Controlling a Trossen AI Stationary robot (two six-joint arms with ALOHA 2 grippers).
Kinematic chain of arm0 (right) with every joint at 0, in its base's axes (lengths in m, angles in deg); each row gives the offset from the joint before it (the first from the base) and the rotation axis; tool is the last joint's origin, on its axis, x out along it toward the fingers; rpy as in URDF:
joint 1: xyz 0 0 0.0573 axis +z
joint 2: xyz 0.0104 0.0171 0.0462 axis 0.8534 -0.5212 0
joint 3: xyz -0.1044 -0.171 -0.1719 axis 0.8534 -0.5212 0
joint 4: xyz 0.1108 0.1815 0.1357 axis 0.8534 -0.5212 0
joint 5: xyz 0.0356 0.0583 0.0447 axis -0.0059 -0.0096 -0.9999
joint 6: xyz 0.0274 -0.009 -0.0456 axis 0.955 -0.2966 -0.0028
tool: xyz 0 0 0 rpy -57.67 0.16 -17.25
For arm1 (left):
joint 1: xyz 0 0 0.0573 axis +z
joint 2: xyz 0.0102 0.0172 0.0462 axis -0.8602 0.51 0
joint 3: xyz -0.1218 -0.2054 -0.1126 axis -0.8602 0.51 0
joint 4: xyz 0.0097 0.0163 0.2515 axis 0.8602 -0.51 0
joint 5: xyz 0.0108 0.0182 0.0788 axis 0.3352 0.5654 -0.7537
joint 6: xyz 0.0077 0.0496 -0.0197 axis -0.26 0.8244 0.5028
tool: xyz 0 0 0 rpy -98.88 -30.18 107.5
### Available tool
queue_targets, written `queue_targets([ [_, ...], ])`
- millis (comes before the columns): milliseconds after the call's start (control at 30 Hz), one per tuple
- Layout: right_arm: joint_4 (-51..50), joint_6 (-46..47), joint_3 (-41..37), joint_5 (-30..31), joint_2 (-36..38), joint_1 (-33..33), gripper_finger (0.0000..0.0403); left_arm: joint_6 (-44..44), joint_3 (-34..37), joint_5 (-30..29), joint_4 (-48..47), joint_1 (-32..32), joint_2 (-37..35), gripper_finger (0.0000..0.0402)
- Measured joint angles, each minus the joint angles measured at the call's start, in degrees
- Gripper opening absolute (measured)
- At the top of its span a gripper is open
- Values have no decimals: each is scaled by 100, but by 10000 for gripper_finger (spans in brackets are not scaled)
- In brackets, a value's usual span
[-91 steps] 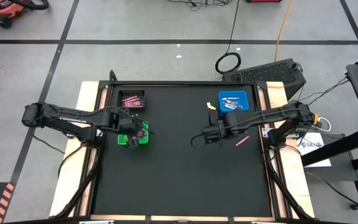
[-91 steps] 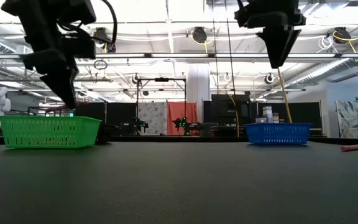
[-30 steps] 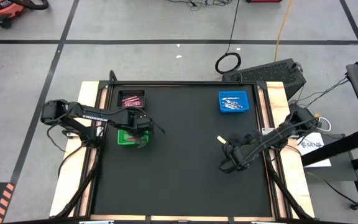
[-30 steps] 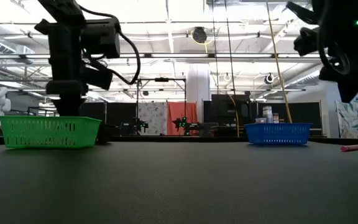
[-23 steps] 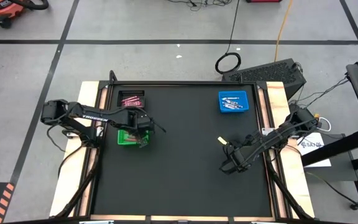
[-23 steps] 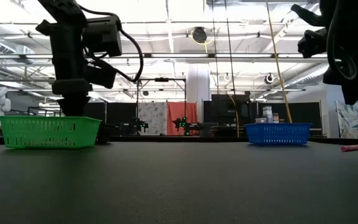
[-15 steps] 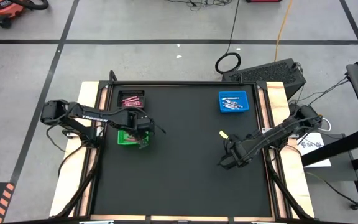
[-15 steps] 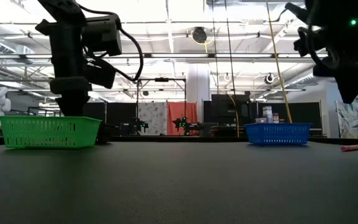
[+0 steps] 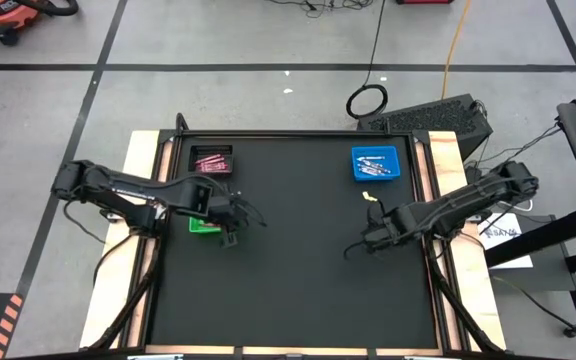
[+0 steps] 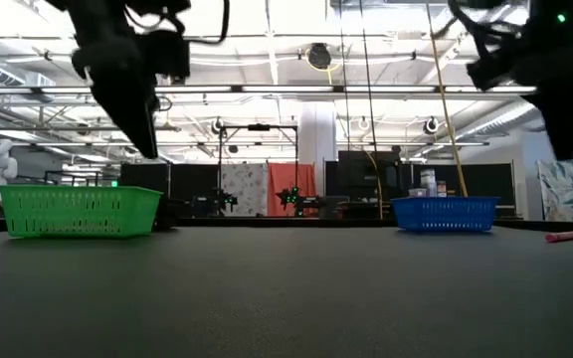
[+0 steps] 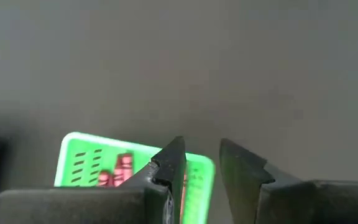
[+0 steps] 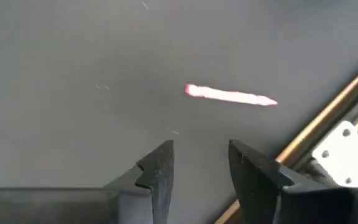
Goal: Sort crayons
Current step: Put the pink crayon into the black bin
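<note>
Both grippers open and empty above the mat, crayons spread over three trays and the table.

Nearest you, your right gripper (image 12: 199,163) hangs with fingers parted over the black table (image 9: 288,270), a lone pink crayon (image 12: 230,95) lying just ahead of it near the table's right edge. Your left gripper (image 11: 199,163) is also spread, holding nothing, just beside the green tray (image 9: 202,225) with reddish crayons (image 11: 120,169) in it. Farther back sit the black tray (image 9: 212,160) of pink crayons and the blue tray (image 9: 375,163).
</note>
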Motion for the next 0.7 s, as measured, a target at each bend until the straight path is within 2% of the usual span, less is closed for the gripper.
queue_targets([
  [200, -5, -482, -868, -169, 120, -345, 139, -37, -243, 239, 0, -520, -202, 97],
  [333, 209, -1209, -1332, -172, 120, -495, 139, -38, -409, 256, 11, -880, -296, 97],
  [700, 553, -3282, -1454, -315, 120, -971, 139, -49, -424, 265, -9, -1142, -337, 97],
])
